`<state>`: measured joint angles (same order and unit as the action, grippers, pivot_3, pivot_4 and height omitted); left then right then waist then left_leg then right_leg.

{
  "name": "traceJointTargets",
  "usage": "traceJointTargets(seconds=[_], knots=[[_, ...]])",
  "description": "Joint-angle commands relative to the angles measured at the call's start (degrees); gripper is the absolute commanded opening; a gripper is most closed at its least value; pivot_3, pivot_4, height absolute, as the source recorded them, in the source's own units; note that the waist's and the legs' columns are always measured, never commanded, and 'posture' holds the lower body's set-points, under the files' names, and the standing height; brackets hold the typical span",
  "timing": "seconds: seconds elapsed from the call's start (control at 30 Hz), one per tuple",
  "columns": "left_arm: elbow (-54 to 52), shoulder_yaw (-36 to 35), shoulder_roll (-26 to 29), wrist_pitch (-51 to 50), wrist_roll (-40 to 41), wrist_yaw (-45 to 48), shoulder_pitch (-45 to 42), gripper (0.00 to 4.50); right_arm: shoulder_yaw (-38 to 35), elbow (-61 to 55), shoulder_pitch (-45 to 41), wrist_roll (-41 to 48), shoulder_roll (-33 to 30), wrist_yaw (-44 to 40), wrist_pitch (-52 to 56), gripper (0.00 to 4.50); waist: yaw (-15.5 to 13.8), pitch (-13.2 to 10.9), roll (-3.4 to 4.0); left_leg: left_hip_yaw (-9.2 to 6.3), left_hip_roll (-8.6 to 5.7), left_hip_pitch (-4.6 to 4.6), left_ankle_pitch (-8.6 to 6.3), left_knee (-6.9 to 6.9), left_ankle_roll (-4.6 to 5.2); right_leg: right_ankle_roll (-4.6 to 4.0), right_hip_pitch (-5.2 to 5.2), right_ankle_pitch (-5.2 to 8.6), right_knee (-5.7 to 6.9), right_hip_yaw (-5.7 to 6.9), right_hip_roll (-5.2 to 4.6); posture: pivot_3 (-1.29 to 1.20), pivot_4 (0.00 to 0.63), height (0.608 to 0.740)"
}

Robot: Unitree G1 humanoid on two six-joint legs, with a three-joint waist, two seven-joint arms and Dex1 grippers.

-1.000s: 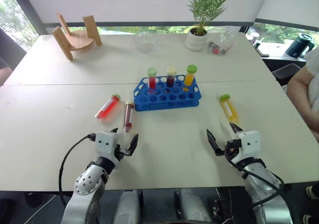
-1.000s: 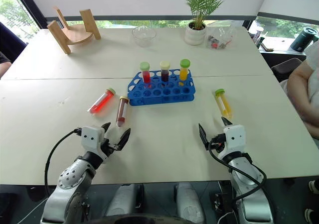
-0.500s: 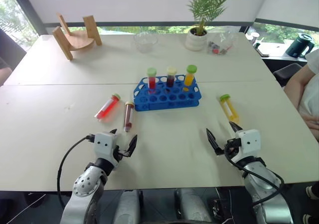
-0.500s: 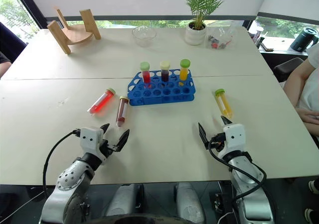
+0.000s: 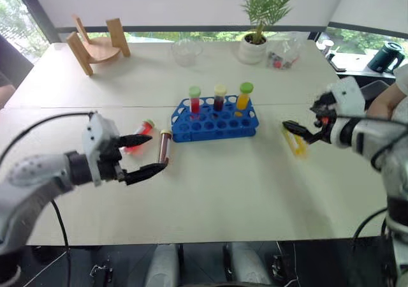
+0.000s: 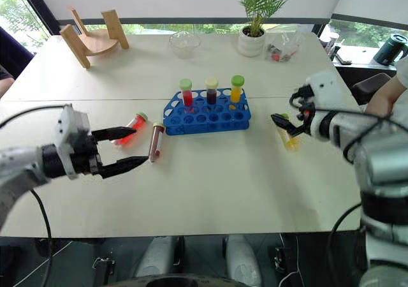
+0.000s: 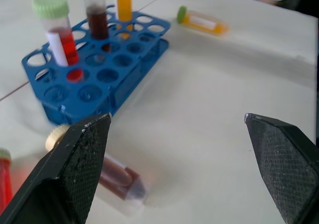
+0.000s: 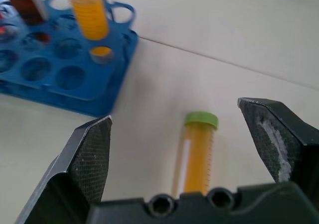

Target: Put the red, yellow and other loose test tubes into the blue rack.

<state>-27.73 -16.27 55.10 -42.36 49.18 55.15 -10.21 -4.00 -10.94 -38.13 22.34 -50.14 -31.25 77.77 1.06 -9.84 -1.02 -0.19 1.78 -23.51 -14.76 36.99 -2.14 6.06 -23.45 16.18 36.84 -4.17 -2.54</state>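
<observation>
The blue rack (image 5: 214,122) stands mid-table with three capped tubes upright in its back row: red (image 5: 194,100), maroon (image 5: 219,97) and yellow (image 5: 243,95). Left of it lie a loose red test tube (image 5: 141,132) and a maroon one (image 5: 164,148). My left gripper (image 5: 159,150) hovers open beside these two, one finger crossing over the red tube. A yellow test tube (image 8: 197,154) with a green cap lies right of the rack. Above it my right gripper (image 8: 174,112) is open and holds nothing.
A wooden stand (image 5: 95,44) sits at the back left. A glass bowl (image 5: 185,52), a potted plant (image 5: 255,44) and a clear bag (image 5: 280,54) line the far edge. A person's arm (image 6: 381,100) rests at the table's right side, close behind my right arm.
Both arms have risen from the table's front edge and swung outward. The left gripper now hovers by the red and maroon tubes, the right over the yellow one. Both stayed open.
</observation>
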Motion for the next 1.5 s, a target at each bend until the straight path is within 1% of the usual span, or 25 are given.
traceJointTargets(seconds=[0.03, 0.1, 0.2, 0.3, 0.4, 0.47, 0.5, 0.53, 0.6, 0.67, 0.7, 0.73, 0.77, 0.83, 0.9, 0.93, 1.0, 1.07, 1.1, 1.17, 1.2, 1.23, 1.33, 1.43, 1.5], knots=[[2.77, 2.54, 3.96, 0.95, 0.48, 8.81, -5.81, 4.41, 9.41, 12.21, -8.51, -0.28, -2.25, -5.42, 3.75, 4.50, 0.10, -0.03, 0.00, 0.02, 0.00, -0.01, -0.05, 0.01, 0.09, 0.06, -0.01, 0.01, 0.01, 0.00, 0.00, 0.00, 0.150, 0.740], [4.40, 3.98, 5.34, 1.77, -0.32, 12.22, -8.25, 4.41, 15.22, 17.88, -11.83, -2.38, -3.02, -7.96, 1.15, 4.50, 0.18, -0.07, 0.07, 0.06, -0.01, -0.06, -0.11, -0.07, 0.18, 0.13, -0.09, 0.04, -0.03, 0.00, 0.01, 0.00, 0.150, 0.740], [6.86, 5.35, 5.70, 1.72, -0.07, 15.14, -13.01, 4.41, 22.28, 27.81, -15.27, -6.58, -1.74, -11.78, -6.04, 4.50, 0.18, -0.18, 0.08, 0.08, -0.01, -0.08, -0.19, -0.09, 0.32, 0.30, -0.15, 0.04, -0.01, -0.01, 0.02, 0.00, 0.150, 0.740], [7.85, 6.24, 5.29, 2.01, -0.79, 16.27, -15.50, 4.41, 25.73, 36.76, -18.27, -9.48, 0.66, -14.97, -11.01, 4.50, 0.19, -0.38, 0.11, 0.08, 0.00, -0.10, -0.19, -0.03, 0.32, 0.32, -0.18, 0.04, 0.07, -0.01, 0.05, 0.00, 0.150, 0.740], [7.84, 6.34, 5.12, 2.18, -1.27, 16.89, -16.20, 4.41, 28.01, 44.31, -20.79, -12.56, 2.76, -18.09, -15.41, 4.50, 0.86, -0.47, 0.10, 0.09, 0.01, -0.10, -0.18, 0.06, 0.30, 0.34, -0.18, 0.03, 0.16, -0.01, 0.06, 0.00, 0.150, 0.740], [7.76, 6.05, 5.18, 2.18, -1.34, 17.25, -16.30, 4.50, 29.10, 48.50, -22.18, -14.59, 3.94, -19.99, -18.09, 3.95, 1.35, -0.50, 0.05, 0.06, 0.01, -0.08, -0.17, 0.10, 0.28, 0.35, -0.14, 0.02, 0.20, -0.01, 0.05, 0.00, 0.150, 0.740], [7.70, 5.94, 5.19, 2.28, -1.45, 17.36, -16.32, 4.50, 29.36, 50.38, -22.84, -15.50, 4.50, -20.83, -19.29, 3.60, 1.48, -0.50, 0.04, 0.05, 0.01, -0.08, -0.16, 0.11, 0.27, 0.35, -0.13, 0.02, 0.23, 0.00, 0.05, 0.00, 0.150, 0.740], [7.67, 5.88, 5.17, 2.34, -1.57, 17.44, -16.34, 4.50, 29.44, 51.90, -23.38, -16.36, 4.97, -21.59, -20.25, 3.15, 1.51, -0.51, 0.03, 0.04, 0.01, -0.08, -0.16, 0.13, 0.27, 0.35, -0.13, 0.02, 0.25, 0.00, 0.06, 0.00, 0.150, 0.740], [7.64, 5.62, 5.00, 2.31, -1.52, 17.44, -16.23, 4.50, 29.39, 54.06, -24.11, -17.85, 5.61, -22.74, -21.79, 2.02, 1.57, -0.51, 0.03, 0.03, 0.01, -0.06, -0.16, 0.13, 0.27, 0.35, -0.12, 0.02, 0.27, 0.00, 0.06, 0.00, 0.150, 0.740], [7.71, 5.36, 4.96, 2.55, -1.74, 17.55, -15.88, 4.50, 29.00, 55.15, -24.81, -18.77, 6.14, -23.95, -22.13, 1.03, 1.65, -0.51, 0.03, 0.02, 0.02, -0.05, -0.16, 0.12, 0.27, 0.35, -0.13, 0.02, 0.29, 0.00, 0.08, 0.00, 0.150, 0.740], [7.92, 5.20, 4.77, 2.85, -2.04, 17.34, -15.64, 4.50, 28.44, 54.68, -25.07, -18.82, 6.14, -24.52, -21.81, 0.82, 1.67, -0.51, 0.03, 0.02, 0.03, -0.04, -0.16, 0.11, 0.27, 0.35, -0.13, 0.02, 0.29, 0.00, 0.09, 0.00, 0.150, 0.740], [7.90, 4.95, 4.66, 3.01, -2.17, 17.16, -15.32, 4.50, 27.97, 54.10, -25.13, -18.92, 6.07, -25.00, -21.47, 0.81, 1.67, -0.51, 0.03, 0.01, 0.04, -0.04, -0.16, 0.11, 0.27, 0.35, -0.13, 0.02, 0.30, 0.00, 0.10, 0.00, 0.150, 0.740], [7.96, 4.64, 4.51, 3.11, -2.40, 16.69, -15.01, 4.50, 25.84, 51.61, -25.27, -17.89, 5.78, -24.94, -20.69, 0.81, 1.65, -0.53, 0.06, 0.01, 0.04, -0.04, -0.16, 0.11, 0.27, 0.35, -0.13, 0.02, 0.32, 0.00, 0.10, 0.00, 0.150, 0.740], [7.66, 3.38, 4.11, 3.04, -2.51, 15.19, -13.97, 4.50, 19.00, 44.65, -25.45, -14.20, 5.85, -23.48, -16.75, 0.81, 1.66, -0.66, 0.18, 0.01, 0.04, -0.04, -0.16, 0.11, 0.26, 0.35, -0.15, 0.02, 0.34, -0.01, 0.09, 0.00, 0.150, 0.740], [7.11, 1.80, 3.65, 2.78, -2.23, 13.52, -12.47, 4.50, 9.72, 32.24, -21.43, -10.39, 6.97, -19.44, -17.98, 0.81, 1.65, -0.80, 0.28, 0.03, 0.03, -0.05, -0.15, 0.10, 0.26, 0.36, -0.18, 0.01, 0.38, -0.02, 0.08, 0.00, 0.150, 0.740], [6.80, 1.17, 3.55, 2.56, -1.93, 12.97, -11.89, 4.50, 6.68, 27.69, -19.63, -9.20, 7.55, -17.86, -17.61, 0.81, 1.61, -0.82, 0.29, 0.00, 0.04, -0.05, -0.15, 0.08, 0.26, 0.36, -0.20, 0.01, 0.39, -0.02, 0.09, 0.00, 0.150, 0.740], [5.93, -0.23, 3.13, 2.18, -1.49, 11.44, -10.36, 4.50, -3.72, 14.96, -13.21, -4.03, 14.11, -12.55, -22.95, 0.81, 1.46, -0.77, 0.16, -0.11, 0.06, -0.08, -0.15, 0.04, 0.26, 0.35, -0.22, 0.02, 0.41, 0.01, 0.15, 0.00, 0.150, 0.740], [5.21, -1.05, 2.93, 1.99, -1.21, 10.38, -9.32, 4.50, -9.72, 6.62, -8.46, -1.21, 19.67, -8.05, -26.01, 0.81, 1.43, -0.78, 0.18, -0.22, 0.11, -0.09, -0.15, 0.02, 0.25, 0.34, -0.16, 0.03, 0.38, 0.08, 0.21, 0.00, 0.150, 0.740], [4.84, -1.22, 2.74, 1.70, -1.01, 9.66, -9.16, 4.50, -12.18, 3.30, -5.50, 0.48, 24.48, -5.41, -29.95, 0.81, 1.35, -0.77, 0.15, -0.20, 0.11, -0.10, -0.14, 0.08, 0.23, 0.34, -0.15, 0.03, 0.42, 0.08, 0.18, 0.00, 0.150, 0.740], [4.40, -1.18, 2.47, 1.30, -0.76, 8.55, -9.32, 4.50, -13.91, -0.99, -0.28, 1.97, 32.67, -2.03, -39.70, 0.81, 1.28, -0.75, 0.12, -0.23, 0.08, -0.08, -0.10, 0.10, 0.16, 0.35, -0.07, 0.02, 0.41, 0.12, 0.13, 0.00, 0.150, 0.740], [4.31, -1.04, 2.41, 1.17, -0.65, 8.20, -9.53, 4.50, -13.44, -1.48, 1.52, 1.90, 35.29, -2.51, -45.29, 0.81, 1.32, -0.76, 0.13, -0.22, 0.06, -0.04, -0.09, 0.13, 0.14, 0.36, -0.02, 0.02, 0.43, 0.12, 0.10, 0.00, 0.150, 0.740], [4.29, -0.89, 2.43, 1.08, -0.62, 7.99, -9.78, 4.50, -12.93, -1.29, 2.50, 1.69, 37.16, -2.20, -48.56, 0.81, 1.36, -0.77, 0.15, -0.19, 0.02, -0.04, -0.05, 0.12, 0.07, 0.40, -0.02, -0.01, 0.44, 0.11, 0.04, 0.00, 0.150, 0.740], [4.25, -0.51, 2.64, 0.81, -0.30, 7.53, -10.49, 4.50, -10.12, 2.92, 4.47, -0.47, 39.75, -1.93, -55.58, 0.81, 1.50, -0.80, 0.16, -0.12, -0.03, -0.04, 0.02, 0.17, -0.05, 0.52, -0.01, -0.11, 0.43, 0.08, -0.02, 0.00, 0.150, 0.740], [3.94, -0.18, 2.71, 0.41, -0.05, 6.98, -11.21, 4.50, -6.60, 9.36, 6.16, -3.25, 40.81, -3.82, -64.67, 0.81, 1.53, -0.78, 0.12, -0.13, -0.01, 0.11, 0.05, 0.17, -0.11, 0.51, 0.11, -0.14, 0.43, 0.08, 0.01, 0.00, 0.150, 0.740], [3.61, -0.15, 2.72, 0.07, 0.13, 6.66, -11.48, 4.50, -5.27, 12.99, 6.33, -4.14, 41.37, -4.03, -68.83, 0.81, 1.57, -0.78, 0.14, -0.16, 0.02, 0.15, 0.05, 0.12, -0.11, 0.50, 0.12, -0.13, 0.46, 0.08, 0.09, 0.00, 0.150, 0.740]])
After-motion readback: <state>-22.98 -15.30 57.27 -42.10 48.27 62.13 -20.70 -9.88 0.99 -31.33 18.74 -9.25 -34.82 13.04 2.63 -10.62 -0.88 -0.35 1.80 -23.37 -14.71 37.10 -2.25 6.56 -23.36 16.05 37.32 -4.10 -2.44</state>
